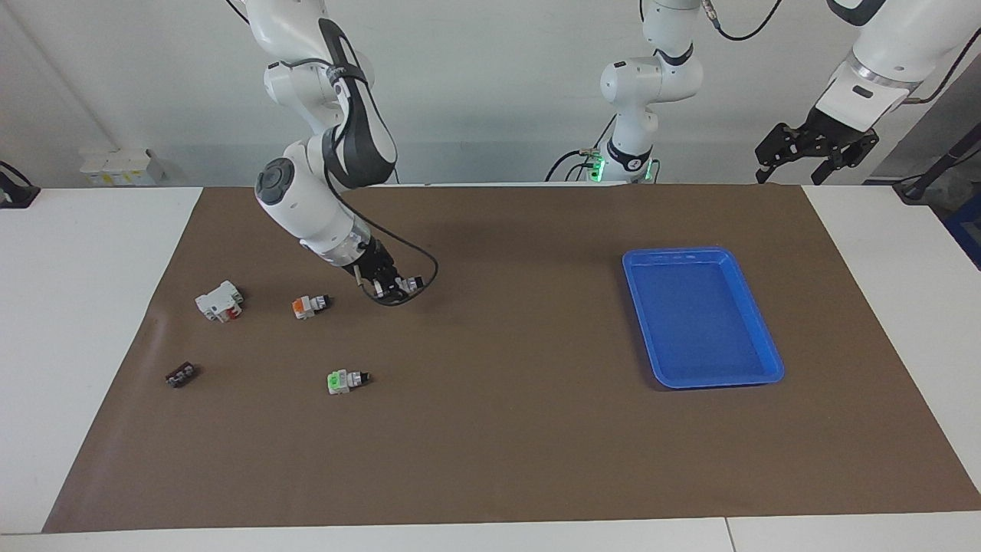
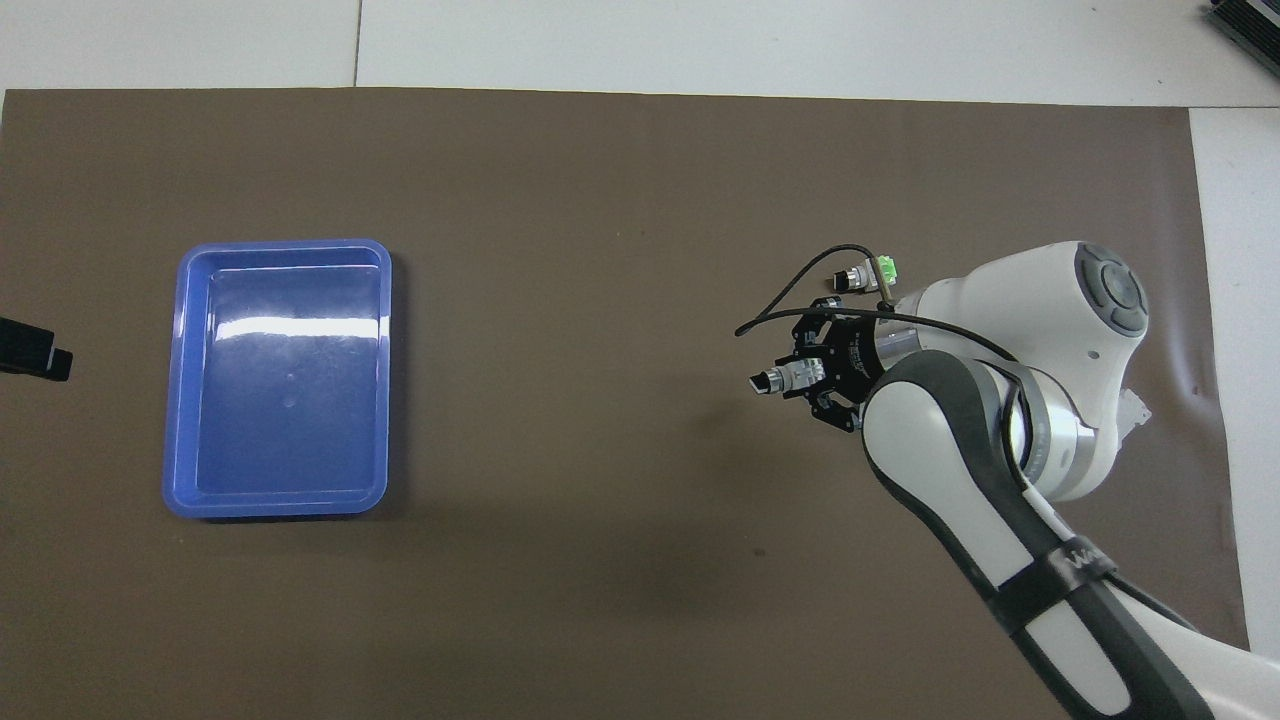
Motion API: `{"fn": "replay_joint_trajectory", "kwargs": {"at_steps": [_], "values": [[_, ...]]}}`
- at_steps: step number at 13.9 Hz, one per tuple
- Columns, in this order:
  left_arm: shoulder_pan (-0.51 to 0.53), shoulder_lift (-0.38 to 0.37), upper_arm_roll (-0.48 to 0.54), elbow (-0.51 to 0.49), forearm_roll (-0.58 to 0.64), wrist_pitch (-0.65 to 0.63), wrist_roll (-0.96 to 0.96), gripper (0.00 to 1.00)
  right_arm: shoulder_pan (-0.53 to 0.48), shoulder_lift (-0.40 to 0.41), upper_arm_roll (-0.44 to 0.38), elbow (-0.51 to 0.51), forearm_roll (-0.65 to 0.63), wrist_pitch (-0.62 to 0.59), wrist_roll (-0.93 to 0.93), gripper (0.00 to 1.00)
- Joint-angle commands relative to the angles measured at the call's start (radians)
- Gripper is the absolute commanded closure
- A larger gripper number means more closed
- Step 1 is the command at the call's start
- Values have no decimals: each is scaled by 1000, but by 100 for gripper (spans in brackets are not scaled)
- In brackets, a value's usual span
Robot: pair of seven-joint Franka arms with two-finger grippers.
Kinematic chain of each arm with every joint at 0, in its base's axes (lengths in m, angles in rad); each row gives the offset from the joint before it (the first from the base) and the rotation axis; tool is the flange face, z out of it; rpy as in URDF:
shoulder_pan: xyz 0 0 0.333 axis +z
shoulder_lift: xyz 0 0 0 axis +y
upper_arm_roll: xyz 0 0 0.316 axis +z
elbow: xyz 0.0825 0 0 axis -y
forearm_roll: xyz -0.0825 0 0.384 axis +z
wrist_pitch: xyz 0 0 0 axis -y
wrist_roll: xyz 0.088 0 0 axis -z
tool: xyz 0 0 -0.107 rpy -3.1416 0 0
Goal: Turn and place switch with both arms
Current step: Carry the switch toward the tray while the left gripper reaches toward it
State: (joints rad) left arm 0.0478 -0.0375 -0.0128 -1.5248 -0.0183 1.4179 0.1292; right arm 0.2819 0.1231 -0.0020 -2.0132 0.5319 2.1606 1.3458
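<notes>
My right gripper (image 1: pixel 395 290) is low over the brown mat, beside the orange-ended switch (image 1: pixel 310 305). It is shut on the switch (image 1: pixel 408 284), a tiny white block. In the overhead view the switch (image 2: pixel 778 380) sticks out of the right gripper (image 2: pixel 800 377) with its black knob pointing toward the blue tray (image 2: pixel 280 375). Its pale-green patch is hidden. It does not touch the mat. My left gripper (image 1: pixel 789 178) is open and empty. It waits raised by the middle of the mat's edge at the left arm's end; only its tip (image 2: pixel 35 350) shows from overhead.
The blue tray (image 1: pixel 701 316) lies at the left arm's end. At the right arm's end lie a bright-green-ended switch (image 1: pixel 346 379), which also shows in the overhead view (image 2: pixel 868 275), a white block with red (image 1: pixel 220 300), and a small dark piece (image 1: pixel 181 375).
</notes>
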Motion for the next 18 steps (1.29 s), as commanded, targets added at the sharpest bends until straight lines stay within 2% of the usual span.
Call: {"fn": "replay_joint_trajectory", "kwargs": {"at_steps": [1, 5, 10, 14, 16, 18], "values": [[-3, -7, -6, -8, -6, -16, 12, 0, 55, 7, 10, 71, 117, 1, 77, 100], [0, -51, -6, -90, -6, -10, 12, 0, 131, 3, 11, 125, 135, 42, 191, 100], [-28, -45, -13, -90, -31, 70, -10, 0, 151, 3, 13, 163, 134, 42, 240, 100], [-63, -51, -13, -110, -251, 107, -146, 6, 165, 13, 52, 209, 138, 74, 338, 100], [-97, -67, -13, -168, -355, 180, -216, 6, 192, 17, 74, 208, 195, 164, 380, 100], [-144, -78, -13, -228, -449, 252, -290, 7, 214, 17, 74, 208, 275, 203, 386, 100]]}}
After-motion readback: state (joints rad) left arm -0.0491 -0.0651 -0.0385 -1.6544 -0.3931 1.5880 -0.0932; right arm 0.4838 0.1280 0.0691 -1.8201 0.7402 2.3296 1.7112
